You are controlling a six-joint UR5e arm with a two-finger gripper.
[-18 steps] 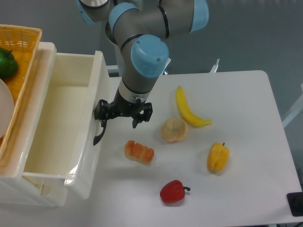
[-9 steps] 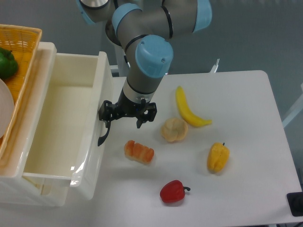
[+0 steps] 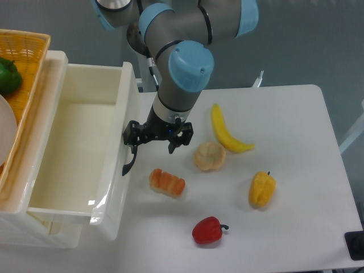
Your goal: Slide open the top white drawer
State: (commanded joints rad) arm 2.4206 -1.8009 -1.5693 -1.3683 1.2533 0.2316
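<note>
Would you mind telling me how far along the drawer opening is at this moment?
Mostly done: the top white drawer stands far out of the cabinet, its empty inside in full view. In hand: the gripper sits at the drawer's black handle. Left: perhaps a final bit of pull, then letting go.

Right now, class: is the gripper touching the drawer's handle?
Touching. The camera view shows the gripper with its left finger against the top of the black handle on the drawer, no gap visible.

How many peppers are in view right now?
3: a red pepper at the table's front, a yellow pepper toward its right, a green pepper in the basket. Others may be hidden there.
</note>
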